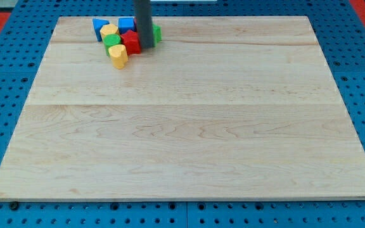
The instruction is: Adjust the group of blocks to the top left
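A tight group of blocks sits near the board's top left. It holds a blue block (99, 28) at the left, a yellow block (109, 31), a second blue block (126, 25), a green block (112, 42), a red block (131, 42), a yellow block (118, 56) lowest in the group, and a green block (156, 33) partly hidden at the right. My rod comes down from the view's top. My tip (147, 46) rests at the group's right side, touching the red block, in front of the right green block.
The wooden board (189, 126) lies on a blue perforated surface (5, 76). The board's top edge is just above the group. A red area shows at the view's top corners.
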Robot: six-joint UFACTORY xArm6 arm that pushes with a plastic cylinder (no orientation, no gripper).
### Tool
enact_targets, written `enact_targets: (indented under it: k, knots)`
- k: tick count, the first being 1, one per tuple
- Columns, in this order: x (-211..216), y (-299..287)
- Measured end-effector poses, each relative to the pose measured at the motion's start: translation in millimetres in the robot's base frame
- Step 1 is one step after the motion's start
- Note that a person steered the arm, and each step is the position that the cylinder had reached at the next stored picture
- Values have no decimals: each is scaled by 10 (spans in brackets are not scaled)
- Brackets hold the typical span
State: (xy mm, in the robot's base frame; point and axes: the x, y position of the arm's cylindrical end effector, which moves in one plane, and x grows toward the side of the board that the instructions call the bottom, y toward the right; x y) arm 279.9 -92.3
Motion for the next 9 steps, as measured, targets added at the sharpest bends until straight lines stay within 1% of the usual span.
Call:
enact_targets:
  k: [1,2,3,4,5,6,7,8,9]
  knots:
    - [28,5]
    - [173,454]
    - [590,496]
    - [763,173]
    - [623,-87]
    - [362,-158]
    - [219,-228]
    - [318,-228]
    - [409,-36]
